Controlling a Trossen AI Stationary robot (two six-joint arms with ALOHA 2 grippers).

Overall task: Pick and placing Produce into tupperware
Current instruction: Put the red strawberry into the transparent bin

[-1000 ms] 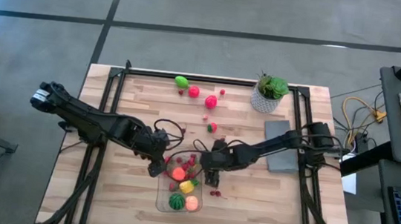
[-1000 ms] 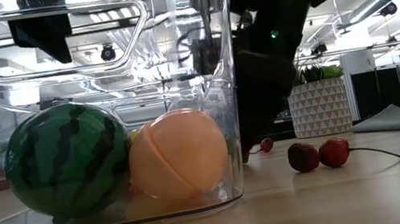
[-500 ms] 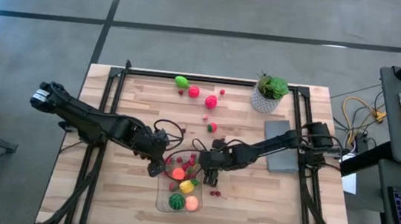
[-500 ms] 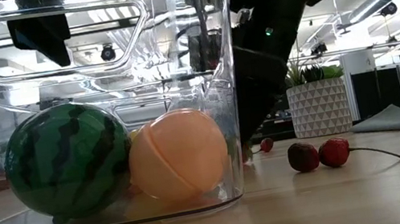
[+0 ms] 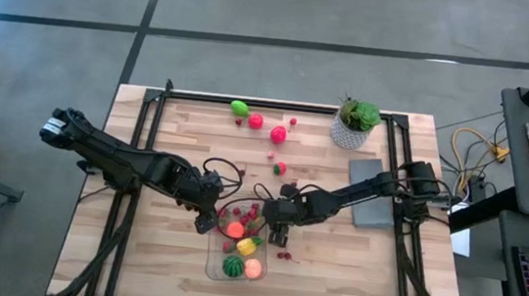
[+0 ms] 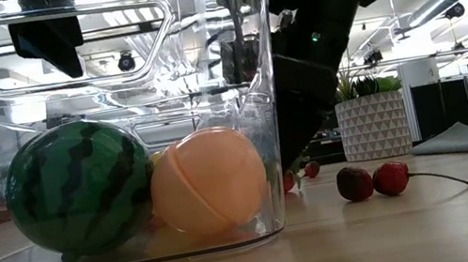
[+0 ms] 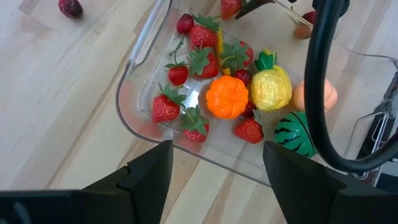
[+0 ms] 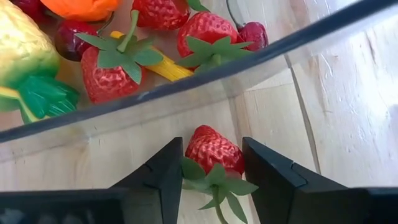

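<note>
- The tupperware (image 5: 237, 249) is a clear, glossy plastic box with rounded corners, sitting on the pale wood-plank table (image 5: 134, 262) toward the 6 o'clock edge in the high view.
- Inside it, the left wrist view shows a heap of Produce: dimpled red strawberries (image 7: 164, 109) with green leaf caps, a ribbed orange pumpkin-like piece (image 7: 226, 97), a knobbly yellow pineapple (image 7: 270, 88), a smooth peach ball (image 7: 302, 94) and a striped green watermelon (image 7: 294, 132).
- In the low view the watermelon (image 6: 80, 187) and the peach ball (image 6: 209, 181) press against the see-through wall.
- The right gripper (image 8: 212, 163) is down at the table just outside the container's 3 o'clock wall; its dark fingers (image 8: 165, 174) are pinching a loose strawberry (image 8: 212, 149), touching it on both sides.
- The left gripper (image 7: 214, 168) hovers at the container's 10 o'clock corner, its fingers spread apart with nothing between them.
- Two dark red cherries (image 6: 374, 180) with a thin stem lie on the wood just past the container's 3 o'clock side in the low view.
- More loose pieces lie toward 12 o'clock of the table: a green fruit (image 5: 239, 108), a round red one (image 5: 256, 120) and smaller red bits (image 5: 278, 135).
- A leafy potted plant (image 5: 355, 123) in a patterned white pot stands at about 1 o'clock, with a flat grey slab (image 5: 370, 194) at 3 o'clock.
</note>
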